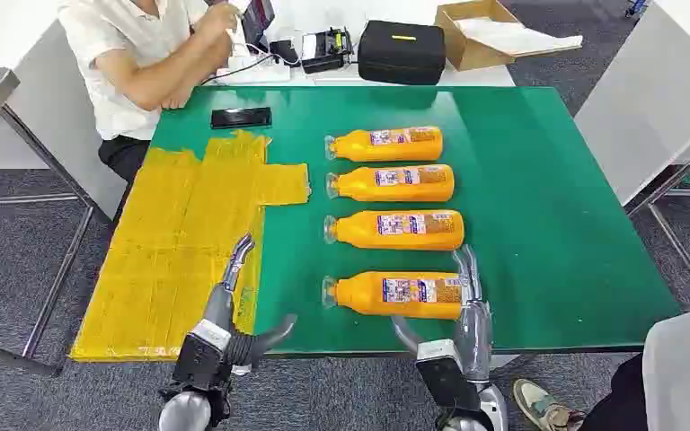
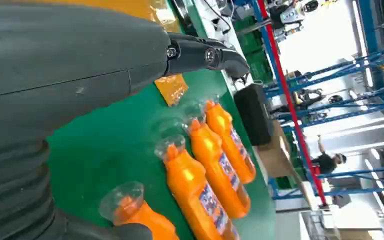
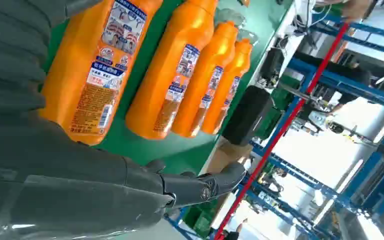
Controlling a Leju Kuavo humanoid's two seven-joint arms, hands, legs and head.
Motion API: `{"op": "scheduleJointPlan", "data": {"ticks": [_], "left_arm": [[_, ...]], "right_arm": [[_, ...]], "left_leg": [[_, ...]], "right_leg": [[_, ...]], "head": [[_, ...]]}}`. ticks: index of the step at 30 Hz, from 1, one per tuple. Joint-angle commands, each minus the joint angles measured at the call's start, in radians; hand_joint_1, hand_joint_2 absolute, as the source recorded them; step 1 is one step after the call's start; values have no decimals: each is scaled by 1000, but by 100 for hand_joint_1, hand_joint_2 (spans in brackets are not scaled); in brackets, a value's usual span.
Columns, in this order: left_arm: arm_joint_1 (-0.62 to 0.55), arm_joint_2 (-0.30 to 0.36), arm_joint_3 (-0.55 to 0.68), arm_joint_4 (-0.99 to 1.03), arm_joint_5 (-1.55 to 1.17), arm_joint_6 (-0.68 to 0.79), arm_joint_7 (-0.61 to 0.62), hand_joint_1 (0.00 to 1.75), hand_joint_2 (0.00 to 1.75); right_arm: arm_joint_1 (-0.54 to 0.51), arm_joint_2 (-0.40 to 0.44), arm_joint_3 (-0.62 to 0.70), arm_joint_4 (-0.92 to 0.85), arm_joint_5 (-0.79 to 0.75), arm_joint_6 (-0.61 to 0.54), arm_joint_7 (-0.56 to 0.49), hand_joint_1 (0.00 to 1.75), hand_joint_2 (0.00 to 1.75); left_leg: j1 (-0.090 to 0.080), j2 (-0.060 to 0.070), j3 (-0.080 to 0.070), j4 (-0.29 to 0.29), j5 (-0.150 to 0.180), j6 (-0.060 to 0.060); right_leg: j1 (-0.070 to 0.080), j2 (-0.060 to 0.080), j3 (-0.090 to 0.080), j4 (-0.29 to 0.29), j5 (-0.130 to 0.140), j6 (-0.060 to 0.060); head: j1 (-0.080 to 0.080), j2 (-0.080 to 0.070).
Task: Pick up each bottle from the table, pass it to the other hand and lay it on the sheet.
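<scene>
Several orange bottles with clear caps lie side by side on the green table (image 1: 548, 180), caps pointing toward the yellow sheet (image 1: 180, 233). The nearest bottle (image 1: 395, 294) (image 3: 97, 65) (image 2: 140, 217) lies close to the front edge. My right hand (image 1: 470, 310) (image 3: 55, 175) is at that bottle's base end, fingers straight along the base, thumb spread below the bottle, gripping nothing. My left hand (image 1: 229, 310) (image 2: 80, 75) hovers over the sheet's near right corner, fingers stretched forward, thumb out to the side, empty. The farthest bottle (image 1: 386, 144) lies toward the back of the table.
A person in a white shirt (image 1: 126, 63) sits at the far left corner, with a black phone (image 1: 241, 117) on the table nearby. A black case (image 1: 402, 51) and a cardboard box (image 1: 481, 31) stand behind the table. A shoe (image 1: 544, 409) shows at the front right.
</scene>
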Motion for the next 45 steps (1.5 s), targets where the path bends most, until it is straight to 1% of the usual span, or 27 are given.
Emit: {"op": "scheduleJointPlan", "data": {"ticks": [1,2,5,6,9,10,12,13,15,16,17,18,19,20,21,23,26,29,31,32,35,37,40,41,43,44,45], "left_arm": [[2,-2,-22,16,-6,3,7,0,175],[3,-3,-21,16,-6,3,7,0,175],[4,-1,-19,14,-7,3,7,0,175],[4,-1,-18,13,-8,3,7,0,175],[14,0,-35,-16,-44,26,-1,0,175],[17,-1,-40,-26,-48,28,0,0,175],[19,0,-45,-32,-51,28,4,0,175],[19,0,-45,-32,-51,28,4,0,175],[19,0,-45,-30,-51,27,5,0,175],[18,1,-46,-28,-52,27,6,0,175],[16,2,-48,-21,-54,26,10,0,175],[16,2,-48,-17,-58,30,16,0,175],[16,1,-46,-15,-59,32,17,0,175],[17,0,-44,-14,-60,33,18,0,175],[17,-2,-43,-12,-61,33,19,0,175],[16,-5,-43,-9,-62,33,20,0,175],[-9,-10,-49,26,-61,18,24,0,175],[-43,-21,-47,79,-45,5,27,0,175],[-47,-24,-49,92,-41,3,32,0,175],[-48,-27,-49,97,-37,5,39,0,175],[-46,-29,-46,102,-27,4,51,0,175],[-48,-30,-47,104,-23,0,55,0,175],[-49,-31,-47,104,-22,0,55,0,175],[-49,-31,-47,104,-22,0,56,0,175],[-52,-31,-49,104,-21,-4,60,0,175],[-55,-31,-51,105,-21,-5,61,0,175],[-60,-30,-57,108,-20,-6,61,0,175]], "right_arm": [[-9,-5,-11,37,11,7,11,0,175],[-10,-5,-9,37,15,7,9,0,175],[-10,-8,2,32,27,6,7,0,175],[-11,-7,3,28,29,4,8,0,175],[-9,-3,-6,18,31,1,17,0,175],[-9,-2,-8,16,30,4,17,0,175],[-9,-1,-10,17,29,6,15,0,175],[-9,-1,-10,17,29,6,15,0,175],[-9,1,-9,20,29,5,15,0,175],[-11,-1,-7,22,33,4,12,0,175],[-13,-4,-4,26,42,-2,11,0,175],[-13,-8,1,29,71,-20,25,0,175],[-15,-15,6,33,115,-42,51,0,175],[-16,-28,12,36,170,-67,77,0,175],[-19,-39,14,40,226,-86,112,0,175],[-22,-57,16,41,263,-96,136,0,175],[-46,-138,38,85,475,-111,278,0,175],[-75,-224,45,162,568,-123,334,0,175],[-82,-255,46,181,586,-121,351,0,175],[-90,-278,49,196,625,-124,373,0,175],[-106,-304,55,232,658,-108,399,0,175],[-130,-303,57,264,648,-103,394,0,175],[-133,-302,58,265,648,-103,394,0,175],[-134,-299,60,265,649,-103,394,0,175],[-143,-302,68,279,648,-97,393,0,175],[-152,-304,74,292,650,-95,392,0,175],[-168,-331,111,320,751,-108,427,0,175]], "left_leg": [[1,3,7,0,-4,0],[1,1,4,0,-2,0],[1,3,8,1,-4,0],[1,2,4,0,-2,0],[2,4,8,1,-5,0],[1,2,4,0,-2,0],[1,3,6,1,-4,0],[1,2,4,0,-2,0],[1,3,7,1,-4,0],[1,2,4,0,-2,0],[1,3,5,0,-3,0],[1,2,4,0,-2,0],[2,5,10,2,-6,0],[3,5,11,3,-7,0],[1,2,5,0,-2,0],[1,3,6,0,-3,0],[1,3,7,0,-3,0],[1,1,6,-1,-1,1],[1,0,5,-1,-1,1],[1,0,7,-1,-2,1],[0,1,4,-1,-1,0],[1,2,7,-1,-2,1],[0,2,5,0,-2,0],[1,3,7,1,-3,0],[0,1,3,0,-1,0],[1,2,5,1,-2,0],[0,1,3,0,-1,0]], "right_leg": [[2,1,7,-1,-3,-5],[1,0,4,-1,-1,-3],[3,1,8,-1,-3,-5],[1,0,4,-1,-1,-3],[3,1,8,-1,-3,-5],[1,1,4,0,-2,-3],[2,1,7,0,-3,-5],[1,1,4,-1,-1,-3],[2,1,8,0,-3,-5],[1,0,4,-1,-1,-3],[2,1,5,-1,-2,-4],[1,1,4,-1,-1,-3],[3,2,10,0,-4,-7],[4,2,12,0,-5,-8],[2,1,5,-1,-1,-4],[2,1,6,-1,-2,-4],[3,1,8,-2,-2,-4],[2,0,8,-4,0,-3],[2,-1,7,-4,0,-3],[2,-1,9,-5,-1,-4],[1,0,5,-3,0,-2],[2,0,8,-3,-1,-4],[1,0,6,-2,-1,-3],[2,1,8,-2,-2,-4],[1,0,4,-2,0,-2],[2,0,6,-2,-1,-3],[1,0,3,-1,0,-2]], "head": [[0,0],[0,0],[0,0],[0,0],[0,0],[0,0],[0,0],[0,0],[0,0],[0,0],[0,0],[0,0],[0,0],[0,0],[0,0],[0,0],[0,0],[0,0],[0,0],[0,0],[0,0],[0,0],[0,0],[0,0],[0,0],[0,0],[0,0]]}}
